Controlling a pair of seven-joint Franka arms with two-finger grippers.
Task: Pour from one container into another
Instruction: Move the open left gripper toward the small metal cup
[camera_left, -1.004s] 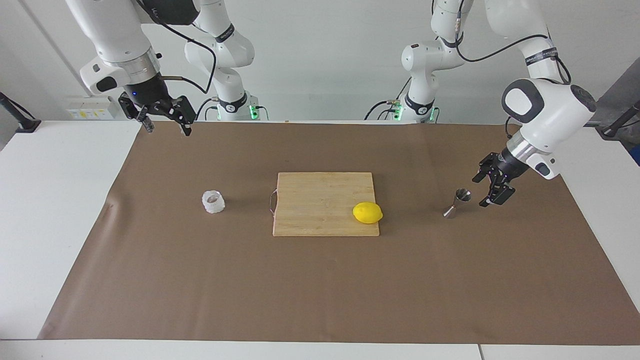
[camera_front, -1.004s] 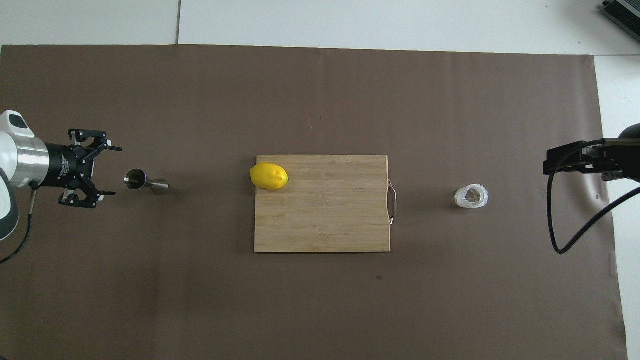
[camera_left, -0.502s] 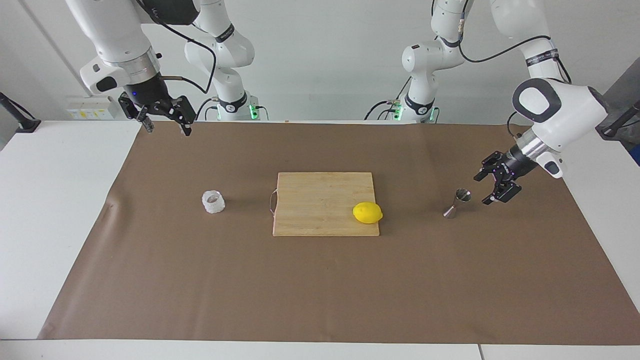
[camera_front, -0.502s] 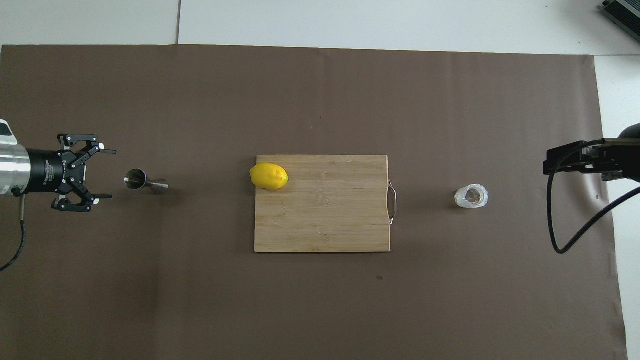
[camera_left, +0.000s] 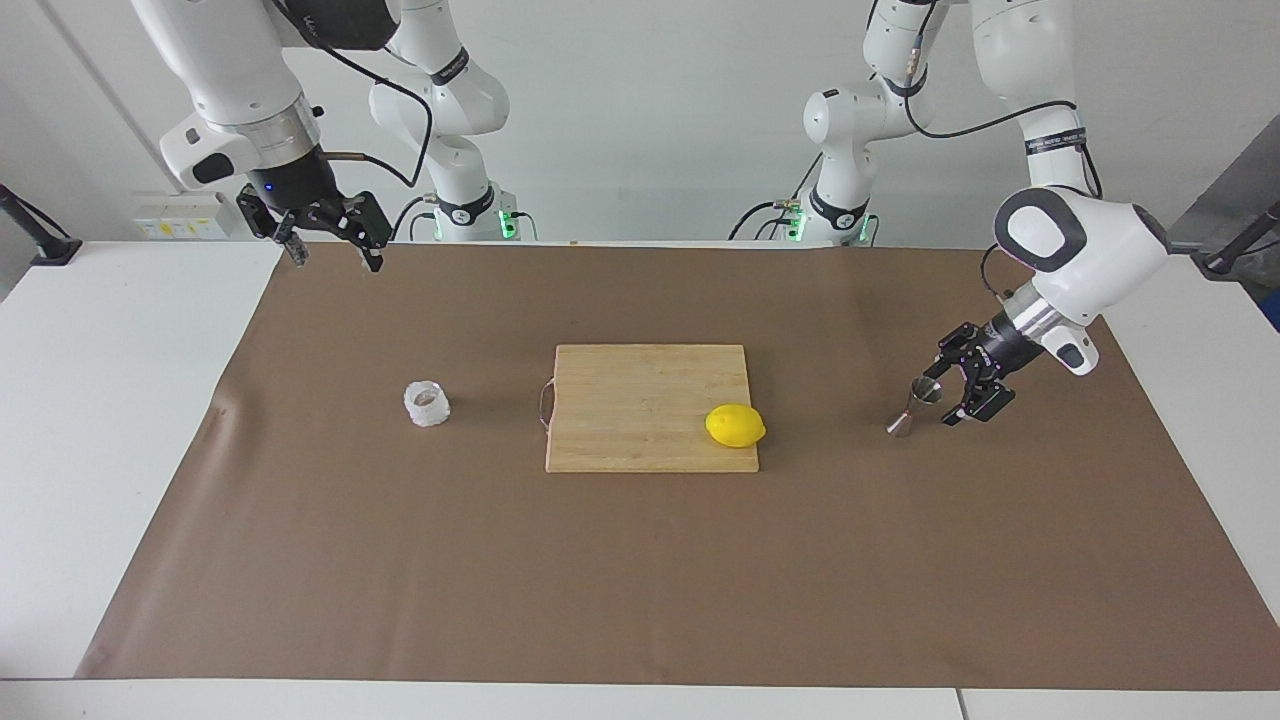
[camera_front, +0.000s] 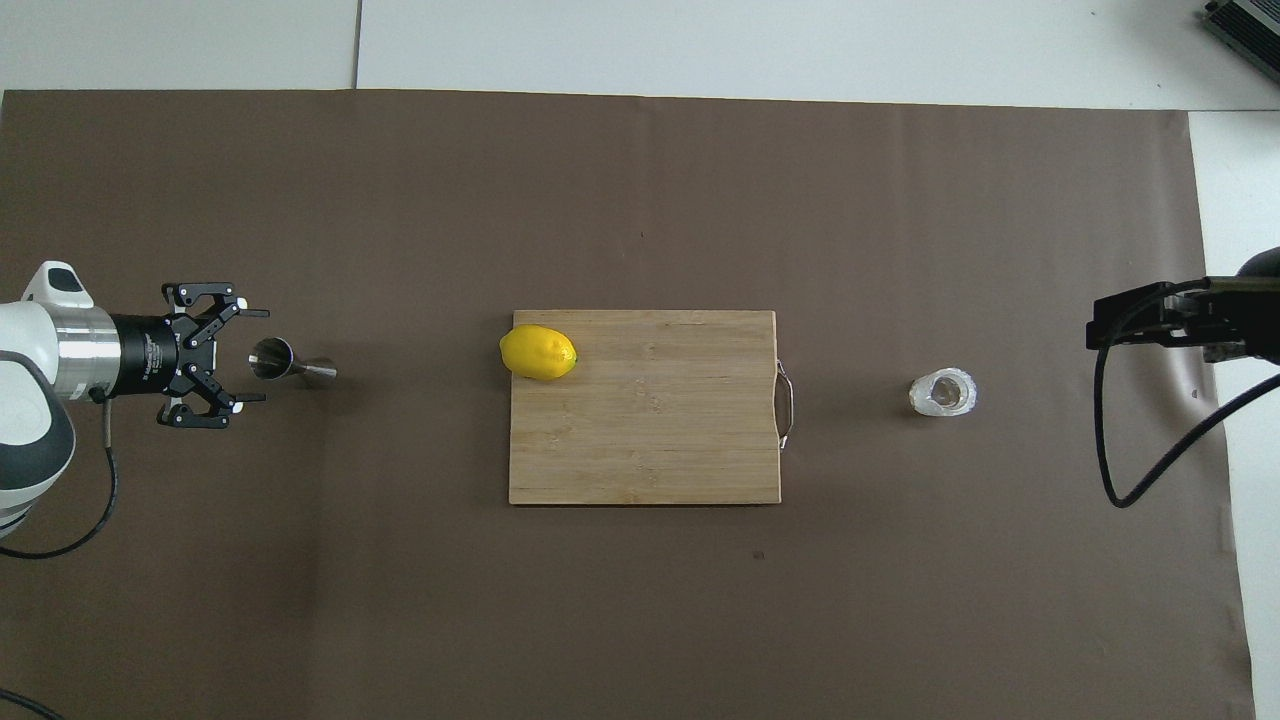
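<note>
The steel hourglass jigger (camera_left: 912, 408) stands upright on the brown mat toward the left arm's end of the table; it also shows in the overhead view (camera_front: 300, 367). My left gripper (camera_left: 942, 397) is open, tilted but pointing mostly down, and level with the jigger's upper cone. Its fingertips (camera_front: 262, 313) reach to either side of the rim, and I see no touch. The whitish textured cup (camera_left: 427, 403) stands on the mat toward the right arm's end, also in the overhead view (camera_front: 942, 393). My right gripper (camera_left: 337, 262) is open and empty, waiting high over the mat's edge.
A wooden cutting board (camera_left: 640, 400) with a metal handle lies mid-table between the cup and the jigger. A yellow lemon (camera_left: 735, 425) sits on the board's corner nearest the jigger. The brown mat (camera_left: 640, 580) covers most of the table.
My left gripper has moved in toward the jigger and a little lower, so its open fingers now reach the rim. The right arm, cup, jigger and lemon have not moved.
</note>
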